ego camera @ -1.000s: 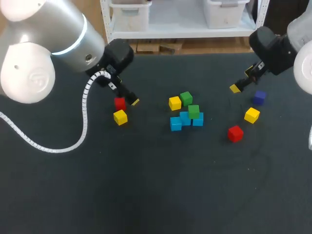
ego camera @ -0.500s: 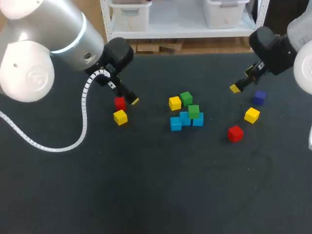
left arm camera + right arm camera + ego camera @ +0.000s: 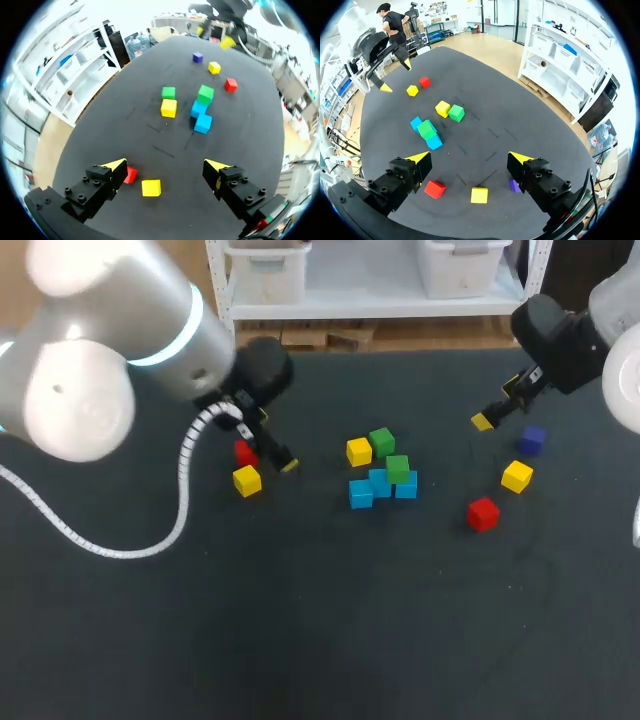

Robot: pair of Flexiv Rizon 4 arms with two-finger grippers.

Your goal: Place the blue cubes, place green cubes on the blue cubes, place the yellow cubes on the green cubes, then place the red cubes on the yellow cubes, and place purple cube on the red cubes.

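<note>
Left gripper [image 3: 166, 165]: spread wide, empty, over a small red cube [image 3: 130, 174] and a small yellow cube [image 3: 151, 187], left of the dark table's [image 3: 300, 640] middle. Right gripper [image 3: 469, 157]: likewise wide open, empty, near the right edge. Mid-table, a green cube [image 3: 397, 469] atop clustered blue cubes [image 3: 378, 485].

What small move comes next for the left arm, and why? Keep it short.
Probably send the open left gripper ahead to the loose green cube. Only the stacked green cube sits on the blue cubes; the loose one rests on the table beside a yellow cube.
</note>
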